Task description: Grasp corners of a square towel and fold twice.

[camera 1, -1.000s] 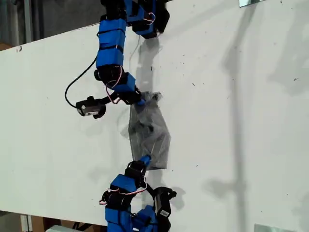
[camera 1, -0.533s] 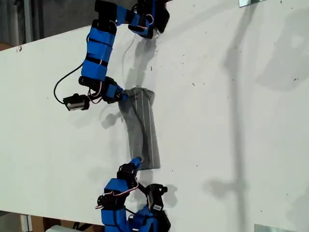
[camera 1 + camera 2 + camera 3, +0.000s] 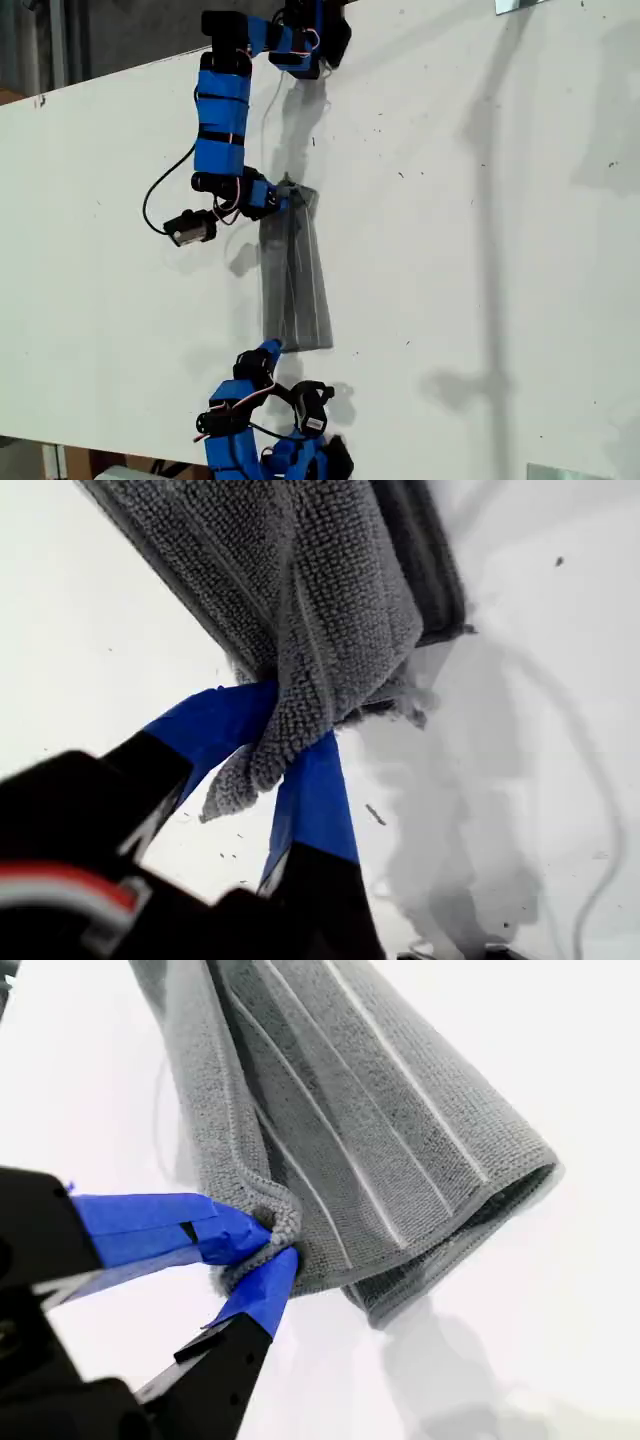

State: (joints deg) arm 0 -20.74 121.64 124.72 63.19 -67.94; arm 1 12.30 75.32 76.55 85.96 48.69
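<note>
Second gripper (image 3: 275,1250) is clamped on one of the corners (image 3: 283,1222) of the towel (image 3: 380,1130): blue-taped jaws pinch the rounded grey tip, both layers caught. In this wrist view the cloth is doubled over, pale stripes running away from the jaws, with the short end open beside the grip.

First gripper (image 3: 285,730) is likewise closed on towel fabric. A bunched corner sits between the two blue fingers (image 3: 215,725) and a small tip pokes out past them.

In the exterior view the towel (image 3: 295,280) is a narrow grey strip on the white table (image 3: 480,250), stretched between the two arms. The second gripper (image 3: 270,348) holds the end nearest the bottom edge of the exterior view. The first gripper (image 3: 283,197) holds the far end, which is a bit wider and rumpled. Both arm bases sit left of centre in that view.
</note>
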